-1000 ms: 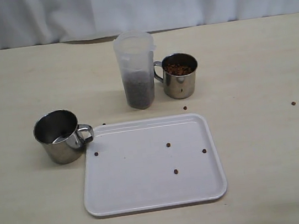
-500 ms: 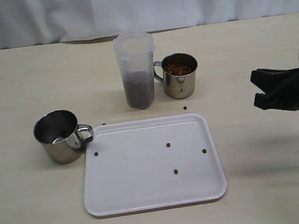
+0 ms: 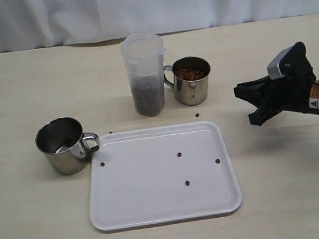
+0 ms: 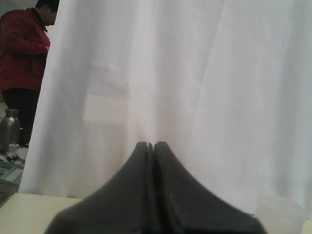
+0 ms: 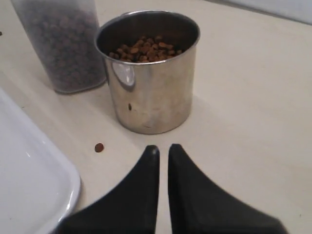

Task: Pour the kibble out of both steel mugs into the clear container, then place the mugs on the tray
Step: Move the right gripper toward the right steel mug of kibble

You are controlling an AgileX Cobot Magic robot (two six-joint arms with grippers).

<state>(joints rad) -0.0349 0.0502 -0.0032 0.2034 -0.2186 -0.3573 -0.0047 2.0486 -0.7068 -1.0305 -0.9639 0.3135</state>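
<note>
A steel mug point(image 3: 190, 82) holding kibble point(image 3: 190, 72) stands just right of the clear container point(image 3: 145, 74), which is partly filled with dark pellets. The other steel mug point(image 3: 62, 146) looks empty and stands at the left edge of the white tray point(image 3: 160, 205). My right gripper point(image 3: 247, 106) hovers right of the full mug, shut with nothing held. The right wrist view shows its tips point(image 5: 163, 147) pointing at that mug point(image 5: 148, 92), the kibble point(image 5: 144, 48) and the container point(image 5: 61, 44) beside it. My left gripper point(image 4: 151, 144) is shut, facing the curtain, out of the exterior view.
Loose pellets lie on the tray point(image 3: 179, 154) and on the table by the full mug point(image 3: 197, 115) point(image 5: 99, 147). The tray corner point(image 5: 29, 195) is close to my right gripper. A white curtain point(image 3: 143, 3) closes the table's far edge. A person stands behind it point(image 4: 24, 53).
My right arm has come into view from the right edge and moved left toward the full mug. Mugs, container and tray have not moved.
</note>
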